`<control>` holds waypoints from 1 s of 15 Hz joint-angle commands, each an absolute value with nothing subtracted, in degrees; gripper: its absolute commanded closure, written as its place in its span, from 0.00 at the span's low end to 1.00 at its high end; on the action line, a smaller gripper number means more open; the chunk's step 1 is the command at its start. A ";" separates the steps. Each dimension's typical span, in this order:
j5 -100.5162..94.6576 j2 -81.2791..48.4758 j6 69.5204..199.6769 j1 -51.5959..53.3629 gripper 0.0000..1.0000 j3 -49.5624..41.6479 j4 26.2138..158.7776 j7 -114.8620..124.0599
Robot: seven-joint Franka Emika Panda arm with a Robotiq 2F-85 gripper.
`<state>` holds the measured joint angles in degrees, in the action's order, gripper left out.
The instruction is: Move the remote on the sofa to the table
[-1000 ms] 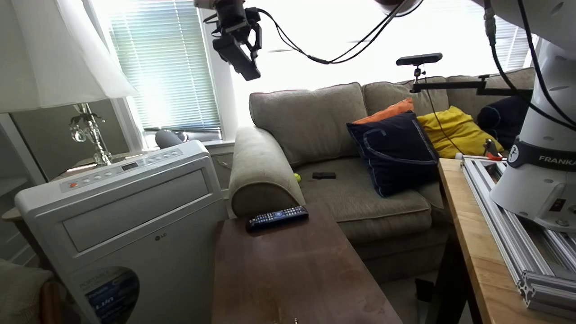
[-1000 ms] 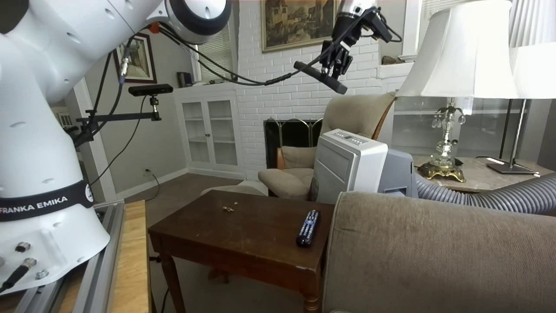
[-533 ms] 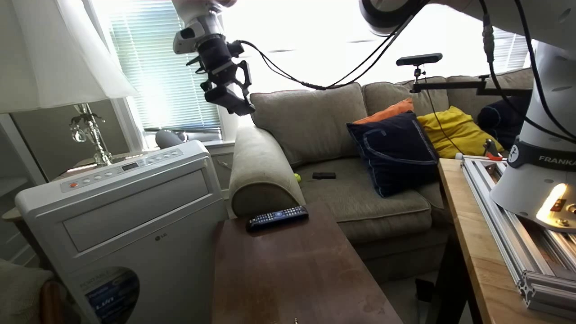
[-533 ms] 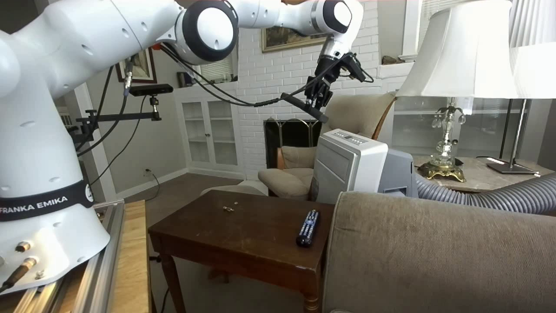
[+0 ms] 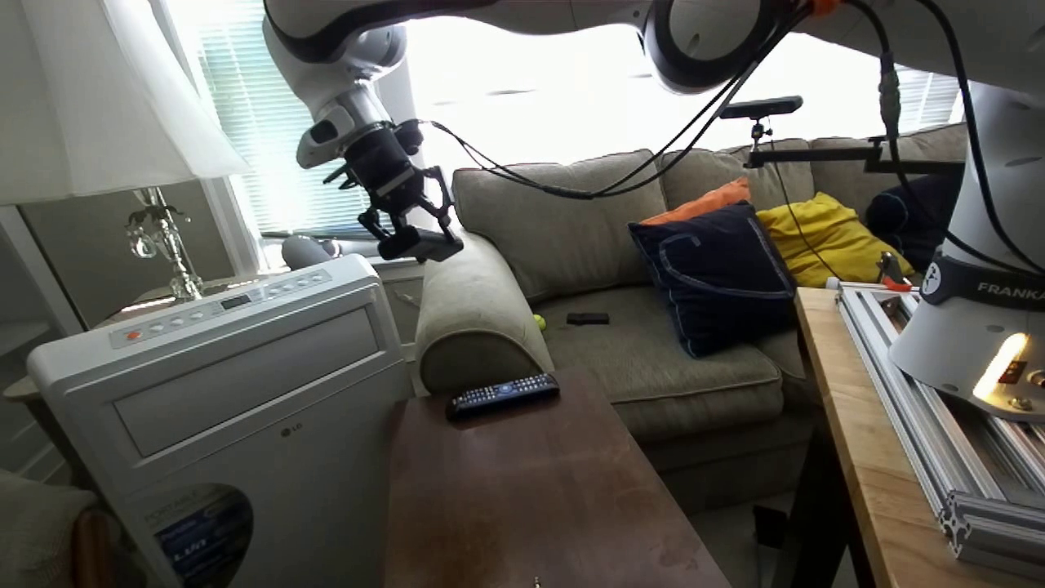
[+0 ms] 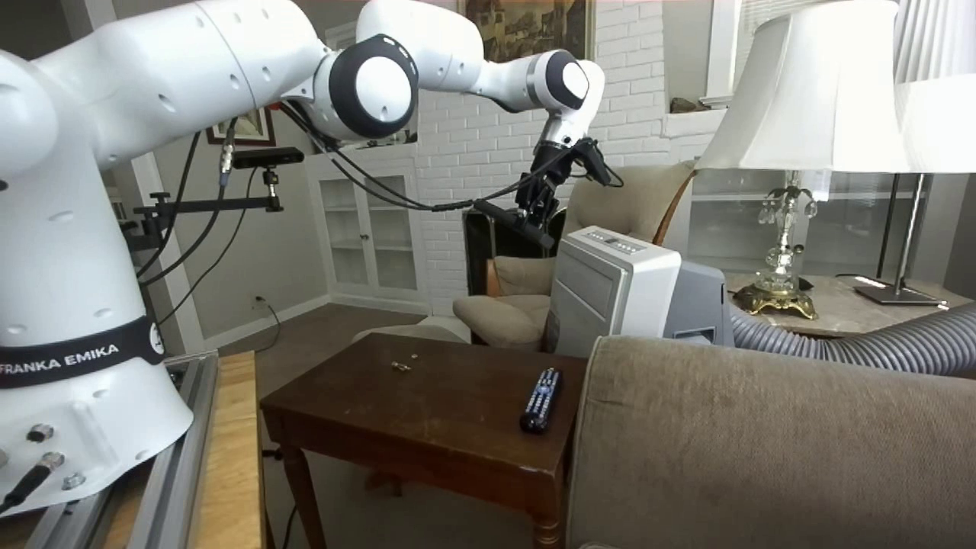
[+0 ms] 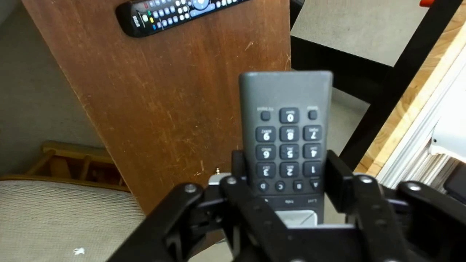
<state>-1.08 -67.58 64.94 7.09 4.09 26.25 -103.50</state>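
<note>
The remote (image 7: 287, 138), dark grey with number keys, is clasped between both fingers of my gripper (image 7: 285, 170). Its far end sticks out well past the fingertips, and the near end is partly covered by the finger links. Both exterior views show the held remote (image 5: 426, 244) (image 6: 499, 216) up in the air, tilted, near the white air conditioner. Under it in the wrist view spreads the reddish-brown table (image 7: 164, 102), also seen lower down in an exterior view (image 6: 427, 396). The olive-grey sofa (image 5: 563, 229) stands at the table's end.
Another remote (image 5: 502, 395) with bluish buttons lies across the table's sofa end. Small brass bits (image 6: 400, 367) rest on the tabletop. A flat black object (image 5: 588, 318) lies on the sofa seat. The air conditioner (image 6: 610, 290) and a lamp (image 6: 801, 99) stand close by.
The arm has come down, bringing the held remote much lower in both exterior views and leftward in one. The grip has stayed the same, and the tabletop things have not moved.
</note>
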 commanded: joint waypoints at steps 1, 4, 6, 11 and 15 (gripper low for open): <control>-1.40 -70.55 68.41 8.49 0.72 5.27 23.81 -105.28; -2.14 -71.66 71.70 10.22 0.72 5.48 24.37 -107.40; -1.61 -71.55 68.73 10.90 0.72 6.22 25.47 -110.55; -1.37 -72.96 68.64 11.32 0.47 5.89 23.54 -108.86; -0.41 -72.95 69.42 10.80 0.72 6.28 23.39 -107.20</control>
<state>-1.08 -71.56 69.97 11.15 5.60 26.25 -108.98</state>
